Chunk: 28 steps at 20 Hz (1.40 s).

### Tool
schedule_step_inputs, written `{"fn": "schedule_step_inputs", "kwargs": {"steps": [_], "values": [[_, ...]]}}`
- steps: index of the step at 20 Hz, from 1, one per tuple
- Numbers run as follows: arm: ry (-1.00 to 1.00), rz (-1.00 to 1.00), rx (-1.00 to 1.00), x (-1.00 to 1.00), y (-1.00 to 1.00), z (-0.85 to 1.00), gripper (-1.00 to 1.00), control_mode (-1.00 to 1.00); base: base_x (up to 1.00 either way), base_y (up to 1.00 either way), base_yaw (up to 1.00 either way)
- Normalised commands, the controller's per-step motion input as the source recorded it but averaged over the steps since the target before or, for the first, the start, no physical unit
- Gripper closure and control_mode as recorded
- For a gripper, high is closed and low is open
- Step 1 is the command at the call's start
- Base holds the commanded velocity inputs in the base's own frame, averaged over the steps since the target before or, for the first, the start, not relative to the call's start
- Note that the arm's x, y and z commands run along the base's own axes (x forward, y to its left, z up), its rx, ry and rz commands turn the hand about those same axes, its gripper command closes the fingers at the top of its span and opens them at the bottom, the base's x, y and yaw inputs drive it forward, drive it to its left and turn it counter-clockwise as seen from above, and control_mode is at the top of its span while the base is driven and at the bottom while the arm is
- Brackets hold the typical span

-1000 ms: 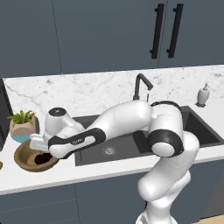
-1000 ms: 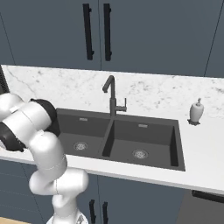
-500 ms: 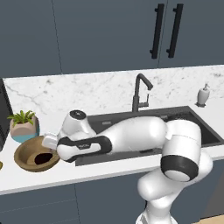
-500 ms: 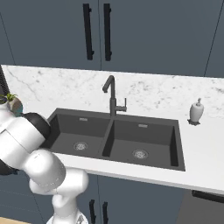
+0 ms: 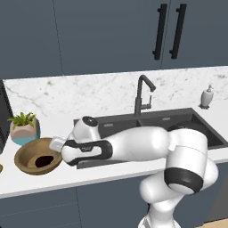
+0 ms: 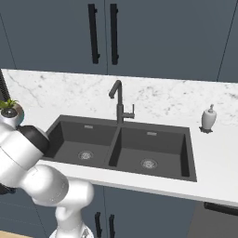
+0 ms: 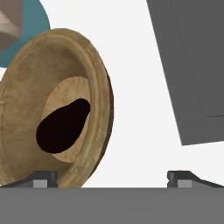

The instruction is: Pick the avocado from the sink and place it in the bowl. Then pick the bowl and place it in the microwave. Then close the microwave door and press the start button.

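The wooden bowl (image 5: 27, 153) stands on the white counter left of the sink (image 5: 178, 122), with the near-black avocado (image 5: 43, 161) lying in its bottom. My gripper (image 5: 56, 148) hovers at the bowl's right rim, open and holding nothing. In the hand view the bowl (image 7: 83, 57) and the avocado (image 7: 63, 126) are close ahead. There my gripper (image 7: 113, 178) straddles the bowl's thick right rim, one fingertip (image 7: 41, 178) in front of the bowl, the other over bare counter. The sink (image 7: 192, 65) lies off to the right. The microwave's dark edge (image 5: 3, 120) shows at the far left.
A potted plant (image 5: 24, 129) in a pink-and-blue pot stands just behind the bowl. The dark tap (image 5: 141, 93) rises behind the sink (image 6: 121, 144), and a soap dispenser (image 5: 205, 96) stands at the back right. Dark blue cabinets hang above.
My hand has drawn back to the right from over the bowl to its right rim, and the arm has swung lower and forward. The avocado has stayed in the bowl.
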Motion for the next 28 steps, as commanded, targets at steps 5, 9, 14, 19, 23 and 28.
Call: {"fn": "schedule_step_inputs", "kwargs": {"steps": [5, 9, 14, 19, 23, 28], "values": [[0.02, 0.0, 0.0, 0.3, 0.0, 0.0, -1.0, -1.0, 0.0, 0.0, 0.0], [0.07, 0.0, 0.0, 0.31, 0.0, 0.0, -1.0, -1.0, 0.0, 0.0, 0.0], [0.06, 0.0, -0.01, 0.22, 0.09, -0.01, -1.0, -1.0, 0.0, 0.0, 0.0], [0.03, 0.0, -0.01, 0.17, 0.11, -0.04, -1.0, -1.0, 0.0, 0.0, 0.0], [0.0, 0.0, -0.01, 0.07, 0.14, -0.16, -1.0, -1.0, 0.0, 0.0, 0.0], [0.0, 0.0, -0.02, 0.01, 0.21, -0.28, -1.0, -1.0, 0.0, 0.0, 0.0]]}}
